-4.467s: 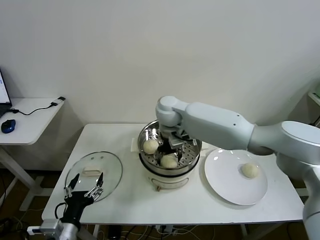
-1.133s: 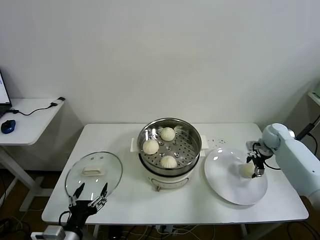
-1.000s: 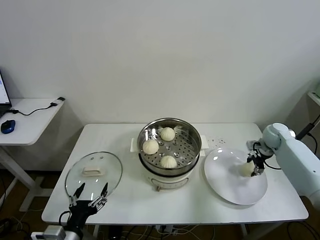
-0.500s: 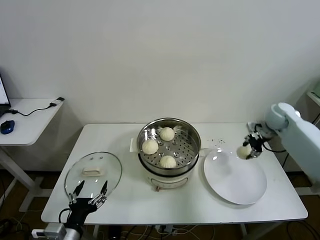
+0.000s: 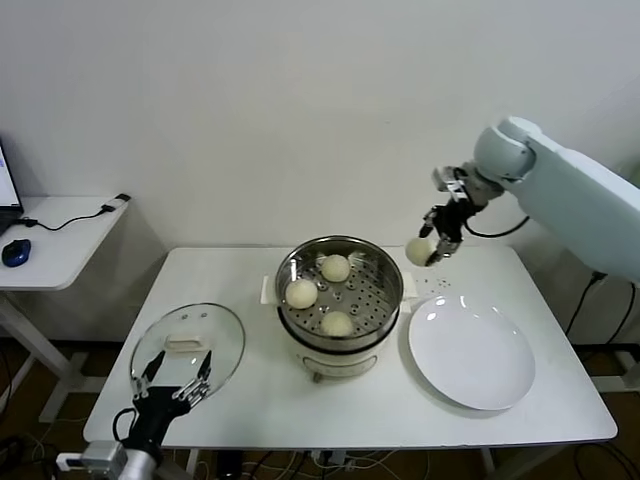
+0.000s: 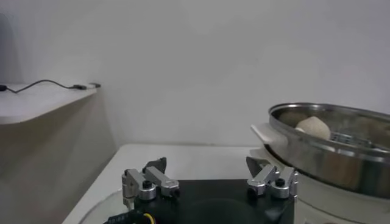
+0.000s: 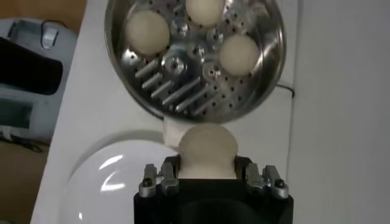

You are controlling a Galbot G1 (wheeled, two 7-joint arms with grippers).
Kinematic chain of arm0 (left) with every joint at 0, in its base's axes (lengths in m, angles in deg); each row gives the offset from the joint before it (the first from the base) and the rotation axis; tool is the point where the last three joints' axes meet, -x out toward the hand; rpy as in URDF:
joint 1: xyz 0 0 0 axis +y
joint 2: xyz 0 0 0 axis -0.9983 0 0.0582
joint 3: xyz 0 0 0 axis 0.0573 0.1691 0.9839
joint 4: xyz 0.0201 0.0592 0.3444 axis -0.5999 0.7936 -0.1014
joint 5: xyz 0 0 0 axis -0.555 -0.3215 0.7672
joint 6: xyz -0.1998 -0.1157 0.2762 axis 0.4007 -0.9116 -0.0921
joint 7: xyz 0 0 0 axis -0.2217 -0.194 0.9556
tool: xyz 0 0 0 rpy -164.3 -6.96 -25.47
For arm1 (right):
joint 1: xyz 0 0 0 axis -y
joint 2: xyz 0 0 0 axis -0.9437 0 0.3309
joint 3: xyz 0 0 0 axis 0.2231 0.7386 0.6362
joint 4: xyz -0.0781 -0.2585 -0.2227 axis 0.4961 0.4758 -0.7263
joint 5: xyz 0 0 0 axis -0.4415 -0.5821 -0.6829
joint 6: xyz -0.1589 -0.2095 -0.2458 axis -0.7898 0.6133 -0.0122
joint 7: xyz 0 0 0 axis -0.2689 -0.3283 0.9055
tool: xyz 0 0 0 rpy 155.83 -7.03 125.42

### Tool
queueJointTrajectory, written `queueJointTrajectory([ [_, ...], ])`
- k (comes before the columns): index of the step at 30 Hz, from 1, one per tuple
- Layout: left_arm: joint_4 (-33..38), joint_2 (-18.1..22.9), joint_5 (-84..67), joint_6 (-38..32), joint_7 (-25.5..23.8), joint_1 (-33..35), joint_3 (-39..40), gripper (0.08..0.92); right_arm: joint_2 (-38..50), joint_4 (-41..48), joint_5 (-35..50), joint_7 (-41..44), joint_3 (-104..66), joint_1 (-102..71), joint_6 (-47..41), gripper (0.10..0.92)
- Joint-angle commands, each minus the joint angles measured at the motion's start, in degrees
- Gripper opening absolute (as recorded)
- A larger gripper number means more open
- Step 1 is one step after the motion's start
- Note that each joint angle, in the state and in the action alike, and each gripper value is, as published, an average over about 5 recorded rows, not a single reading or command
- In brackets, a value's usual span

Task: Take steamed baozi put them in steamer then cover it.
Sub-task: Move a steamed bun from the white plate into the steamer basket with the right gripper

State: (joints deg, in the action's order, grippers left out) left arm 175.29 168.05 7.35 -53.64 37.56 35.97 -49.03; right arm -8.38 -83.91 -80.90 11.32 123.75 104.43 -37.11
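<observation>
My right gripper [image 5: 433,247] is shut on a cream-white baozi [image 5: 419,251] and holds it in the air just right of the steamer [image 5: 390,268]. In the right wrist view the held baozi [image 7: 206,150] sits between the fingers short of the steamer [image 7: 268,79]. Three baozi [image 5: 335,267] [image 5: 301,292] [image 5: 337,323] lie on the perforated floor. The glass cover [image 5: 225,345] lies flat at the table's front left. My left gripper [image 5: 178,375] hovers open over the cover's near edge; in its own view the left gripper [image 6: 208,176] has nothing between the fingers.
An empty white plate [image 5: 470,353] lies right of the steamer. The steamer sits on a white pot base [image 5: 335,363]. A side desk [image 5: 60,235] with a mouse [image 5: 15,251] stands to the far left. A wall runs close behind the table.
My right gripper has lifted the last baozi off the plate and carried it up and left toward the steamer. The plate is now bare. The left arm has barely moved.
</observation>
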Motion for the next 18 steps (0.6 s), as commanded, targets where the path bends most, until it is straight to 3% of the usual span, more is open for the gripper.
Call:
queueJointTrajectory([
  [1,0.33,0.26,0.1,0.0,-0.11,-0.2,0.31,0.823,-10.99,2.66,3.38,-0.09,8.79,3.98,-2.79,0.594],
  [18,0.32,0.59,-0.5,0.16,-0.21,-0.45,0.27,0.823,-16.78,8.89,-6.09,-0.53,7.01,-5.35,-0.98,0.594],
])
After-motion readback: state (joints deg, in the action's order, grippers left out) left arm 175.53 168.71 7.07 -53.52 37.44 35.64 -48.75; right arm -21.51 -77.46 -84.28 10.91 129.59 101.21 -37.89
